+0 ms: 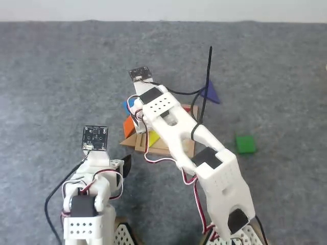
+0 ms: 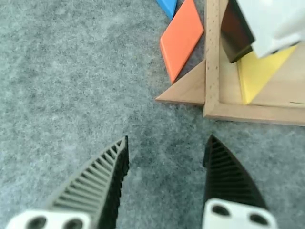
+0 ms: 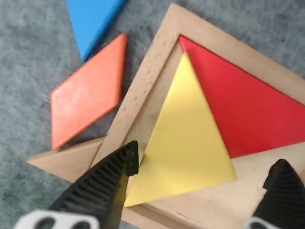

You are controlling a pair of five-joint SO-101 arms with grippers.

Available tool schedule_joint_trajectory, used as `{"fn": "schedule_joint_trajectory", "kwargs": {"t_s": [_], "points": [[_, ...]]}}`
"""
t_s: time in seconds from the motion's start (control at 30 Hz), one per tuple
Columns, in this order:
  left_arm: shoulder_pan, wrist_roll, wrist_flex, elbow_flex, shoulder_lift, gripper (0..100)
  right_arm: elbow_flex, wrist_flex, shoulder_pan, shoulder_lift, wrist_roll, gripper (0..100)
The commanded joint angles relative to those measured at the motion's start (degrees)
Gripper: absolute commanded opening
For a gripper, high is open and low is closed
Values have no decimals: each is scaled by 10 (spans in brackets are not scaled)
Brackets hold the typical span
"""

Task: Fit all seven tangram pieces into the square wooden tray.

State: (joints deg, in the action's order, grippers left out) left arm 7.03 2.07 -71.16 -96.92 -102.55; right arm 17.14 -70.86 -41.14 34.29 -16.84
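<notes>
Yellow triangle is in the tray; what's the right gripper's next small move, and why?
Probably lift the right gripper straight up. It is open over the yellow triangle, which lies in the tray against the red triangle, while the orange piece lies outside.

Tray (image 3: 140, 90) is set mid-table. Two triangles are laid in it edge to edge: first large triangle (image 3: 183, 138) at the front-left corner, second large triangle (image 3: 238, 109) behind-right of it. Outside, parallelogram (image 3: 86, 90) is placed just left of the rim. Small triangle (image 3: 71, 160) is butted against the front-left corner. Another triangle (image 3: 93, 16) is placed behind the parallelogram. Far triangle (image 1: 211, 93) is placed behind-right, near. Square (image 1: 245, 144) is set right, well apart.
</notes>
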Motion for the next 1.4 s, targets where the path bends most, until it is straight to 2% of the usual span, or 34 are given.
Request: {"fn": "schedule_joint_trajectory", "kwargs": {"t_s": [0.0,0.33,0.5,0.7,1.07,1.27,1.37], "points": [[0,-4,-4,4,-6,245,18,1,16,-80,10,391],[0,-4,-4,4,-6,245,4,-81,112,-204,61,391],[0,-4,-4,4,-6,245,-72,-25,160,-171,88,391],[0,-4,-4,4,-6,245,-91,12,151,-103,90,391],[0,-4,-4,4,-6,245,-91,25,72,-83,85,391],[0,-4,-4,4,-6,245,-93,31,72,-80,86,391],[0,-4,-4,4,-6,245,-81,-17,97,-105,91,391]]}}
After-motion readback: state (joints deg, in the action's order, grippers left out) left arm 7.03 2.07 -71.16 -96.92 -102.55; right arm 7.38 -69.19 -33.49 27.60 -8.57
